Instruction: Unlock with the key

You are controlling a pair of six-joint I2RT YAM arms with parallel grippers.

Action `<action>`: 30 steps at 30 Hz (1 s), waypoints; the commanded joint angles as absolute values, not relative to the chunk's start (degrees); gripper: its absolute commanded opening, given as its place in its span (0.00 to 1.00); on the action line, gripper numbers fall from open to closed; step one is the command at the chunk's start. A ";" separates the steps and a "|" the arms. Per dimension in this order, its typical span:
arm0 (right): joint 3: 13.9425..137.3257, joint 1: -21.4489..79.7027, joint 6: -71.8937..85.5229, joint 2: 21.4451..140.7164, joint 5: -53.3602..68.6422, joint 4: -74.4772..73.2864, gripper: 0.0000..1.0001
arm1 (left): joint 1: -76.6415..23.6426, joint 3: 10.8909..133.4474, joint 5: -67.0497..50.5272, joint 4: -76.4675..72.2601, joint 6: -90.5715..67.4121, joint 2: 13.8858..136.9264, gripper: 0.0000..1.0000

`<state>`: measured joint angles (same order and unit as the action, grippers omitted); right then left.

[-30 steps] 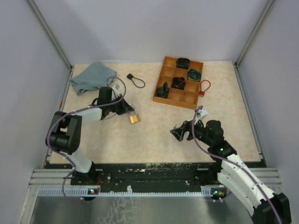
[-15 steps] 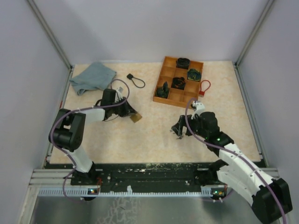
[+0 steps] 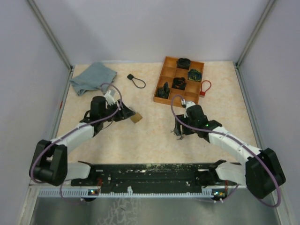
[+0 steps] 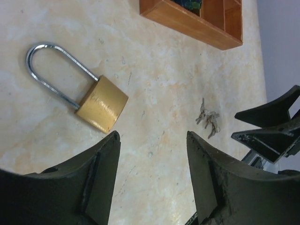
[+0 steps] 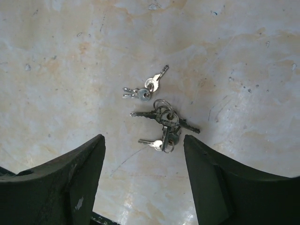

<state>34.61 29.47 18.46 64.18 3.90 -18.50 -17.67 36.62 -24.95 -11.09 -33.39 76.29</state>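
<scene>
A small bunch of silver metal keys on rings [image 5: 160, 118] is lying flat on the beige marbled table [image 3: 140, 143], toward the right of the middle. In the right wrist view the keys are fanning out in several directions, and two of them are sitting slightly apart from the main cluster. The right gripper [image 5: 143, 145] is hovering directly over them with its black fingers spread wide. The keys are showing just beyond the fingertips, with nothing pinched between them.

The brass padlock with a long silver shackle [image 4: 102, 104] is resting on its side on the table, left of the keys and well apart from them. Its shackle is sitting closed in the body. The left gripper [image 4: 152, 140] is pointing toward it with its jaws parted and holding nothing. The padlock is lying free, just past the left fingertip.

Farther back, an orange-brown wooden tray with compartments [image 3: 191, 99] is sitting at the rear right of the table, and several dark items are filling some of its cells. A red loop [image 3: 205, 87] is lying just beside the tray's right edge. A black loop with a small block [image 3: 136, 80] is lying to its left, and a crumpled blue-grey cloth [image 3: 93, 77] is occupying the rear left corner.
</scene>
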 commanded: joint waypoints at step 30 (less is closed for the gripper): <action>44.24 30.73 12.04 80.40 -2.59 -18.26 0.40 | -20.08 22.59 -25.39 -18.25 -34.59 66.79 0.82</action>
<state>41.06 30.00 13.56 79.26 -1.48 -21.26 -19.20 22.87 -25.08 -16.78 -34.89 67.26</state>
